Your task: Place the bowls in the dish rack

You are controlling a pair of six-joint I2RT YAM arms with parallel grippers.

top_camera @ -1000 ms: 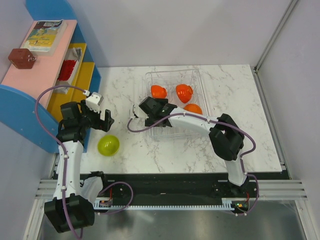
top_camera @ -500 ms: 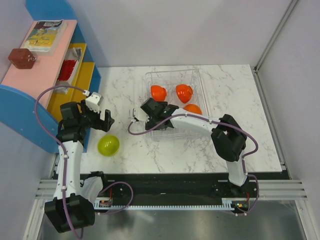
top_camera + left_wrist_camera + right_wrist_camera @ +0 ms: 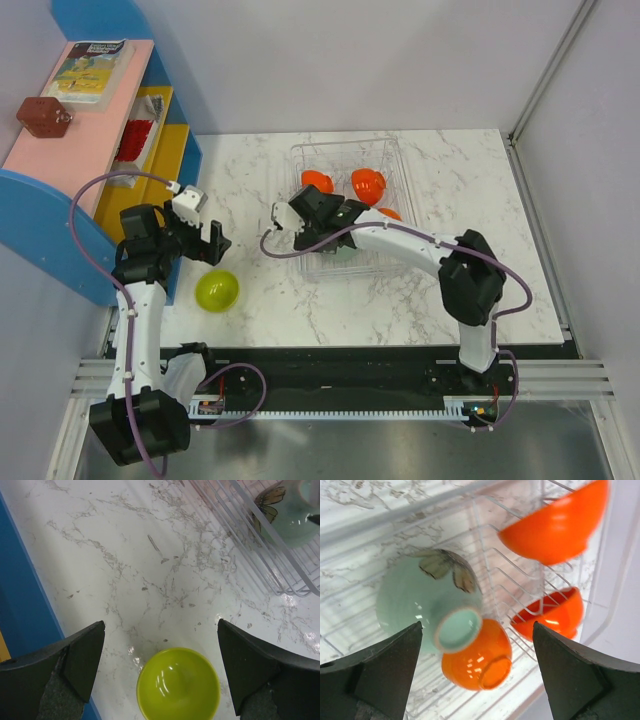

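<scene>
**Left gripper**: jaws wide apart, holding nothing. It hangs near the lime-yellow bowl, which stands mouth-up on the bench, well apart from the dish rack. In the wrist view the bowl sits slightly off-centre, nearer one finger.

**Right gripper**: jaws also spread, nothing clamped. It is above the rack, over the grey-green bowl, which lies tilted on the ribs with its foot ring up. That bowl overlaps one red-orange bowl; I cannot tell whether they touch. Two more red-orange bowls lean further along.

**Assessment:** four bowls are loaded and the lime-yellow one is outstanding. I judge picking it up to be the step in hand.

**Recommended method:**
- Centre my left gripper on the near wall of the bowl before descending.
- Put one finger inside the rim and one outside.
- Close gently, since the glaze looks slippery.
- Lift my right arm clear of the rack first, so the two arms do not meet over it.
</scene>
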